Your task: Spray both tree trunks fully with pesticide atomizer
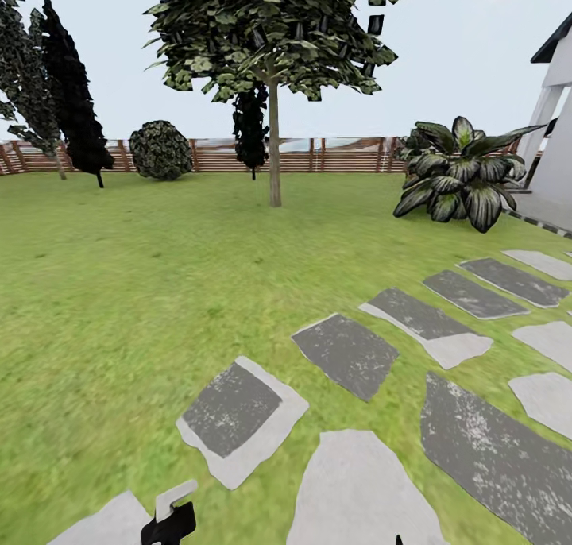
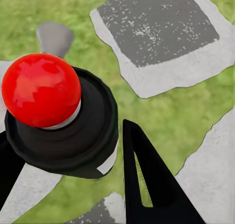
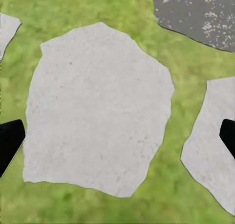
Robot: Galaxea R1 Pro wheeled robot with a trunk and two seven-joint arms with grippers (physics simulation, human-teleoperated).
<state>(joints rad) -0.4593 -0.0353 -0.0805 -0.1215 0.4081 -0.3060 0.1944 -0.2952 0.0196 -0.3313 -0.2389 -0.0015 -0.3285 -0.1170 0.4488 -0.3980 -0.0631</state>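
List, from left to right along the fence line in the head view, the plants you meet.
Tall dark conifers → round bush → small dark conifer → tree trunk → broad-leaved striped plant.

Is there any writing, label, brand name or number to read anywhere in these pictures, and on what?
None: no words, numbers or signs can be read in any view.
The red-topped object between the left gripper's fingers is a plain red dome on a black collar, no print.
The stepping stones, fence and white building carry no lettering.
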